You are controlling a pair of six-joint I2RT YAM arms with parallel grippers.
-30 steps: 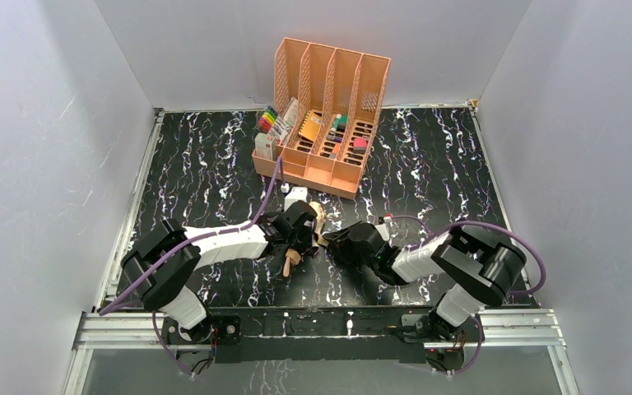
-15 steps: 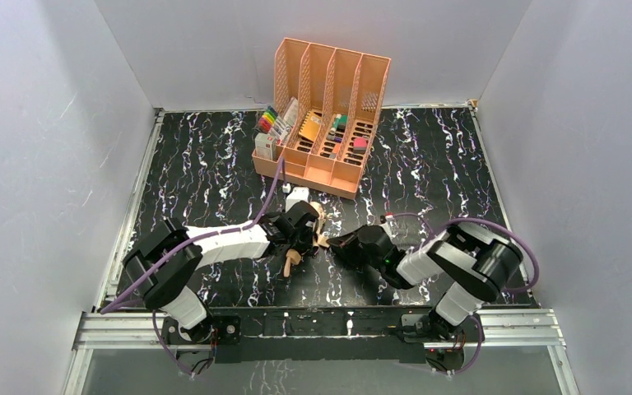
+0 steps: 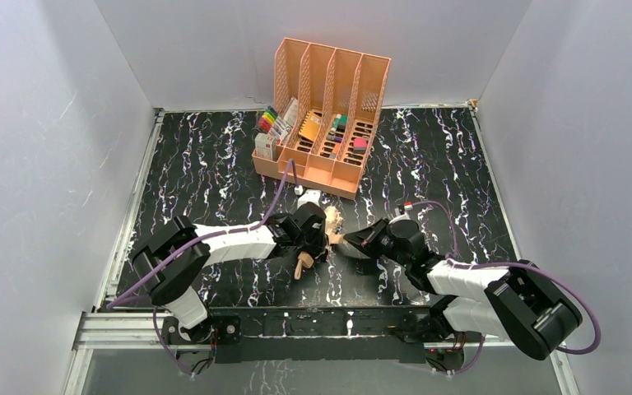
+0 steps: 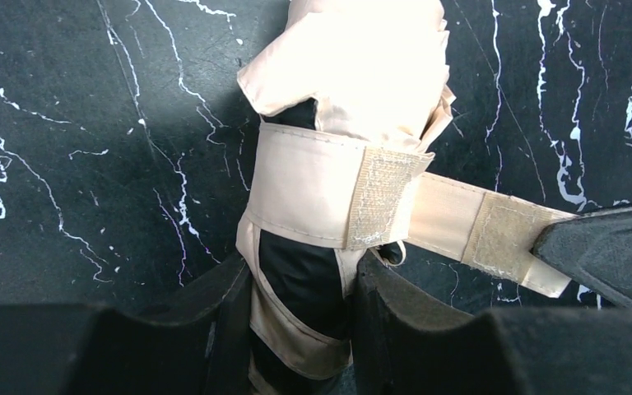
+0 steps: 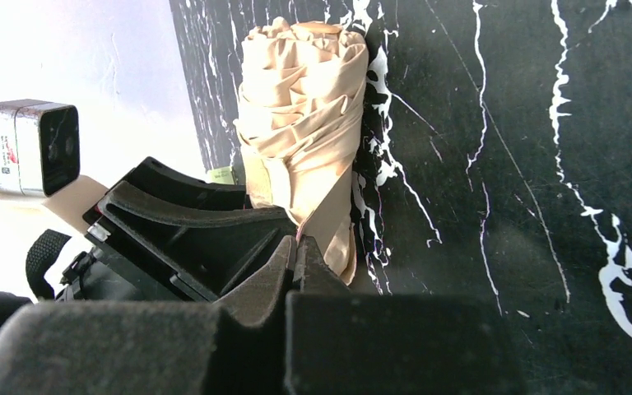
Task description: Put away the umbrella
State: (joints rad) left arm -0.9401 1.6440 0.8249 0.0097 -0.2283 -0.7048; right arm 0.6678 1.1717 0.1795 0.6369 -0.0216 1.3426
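The umbrella (image 3: 322, 234) is folded into a tan roll with black fabric showing and lies on the black marbled table near the front centre. Its cream handle (image 3: 302, 263) points toward the near edge. My left gripper (image 4: 300, 284) is shut on the umbrella's (image 4: 329, 156) lower part, just below its tan strap. The strap's free end (image 4: 494, 239) with a velcro patch sticks out to the right. My right gripper (image 5: 298, 247) is shut on that strap end (image 5: 329, 218), right beside the rolled canopy (image 5: 300, 107). In the top view the right gripper (image 3: 354, 239) sits just right of the umbrella.
A peach file organizer (image 3: 322, 115) with pens and small items stands at the back centre. My left wrist camera (image 3: 311, 197) is just behind the umbrella. White walls enclose the table on three sides.
Both grippers and the umbrella have shifted a little to the right. The right arm has swung out, its elbow now lower right, with its gripper still at the strap.
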